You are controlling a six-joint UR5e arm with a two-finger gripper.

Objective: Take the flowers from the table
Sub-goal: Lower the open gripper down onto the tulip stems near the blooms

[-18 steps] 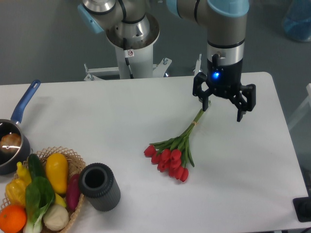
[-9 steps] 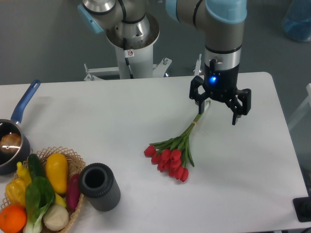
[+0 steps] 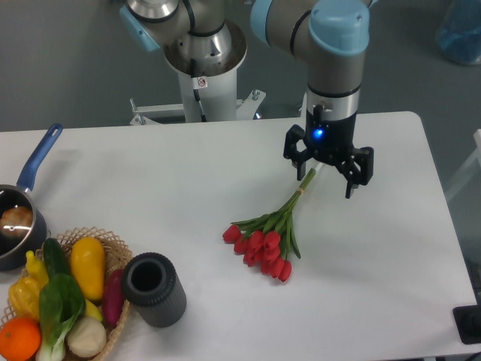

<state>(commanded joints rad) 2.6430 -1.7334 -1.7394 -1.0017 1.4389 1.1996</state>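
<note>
Gripper [image 3: 325, 177] spread above flowers' [image 3: 265, 233] stems

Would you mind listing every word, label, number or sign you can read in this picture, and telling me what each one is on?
No text can be read anywhere in this view.
Small round red-and-white sticker on the white robot pedestal: a prohibition-type sign, too small to make out.
Gripper, flowers, table, wicker basket, dark cylinder and blue-handled pot: no lettering shows.
</note>
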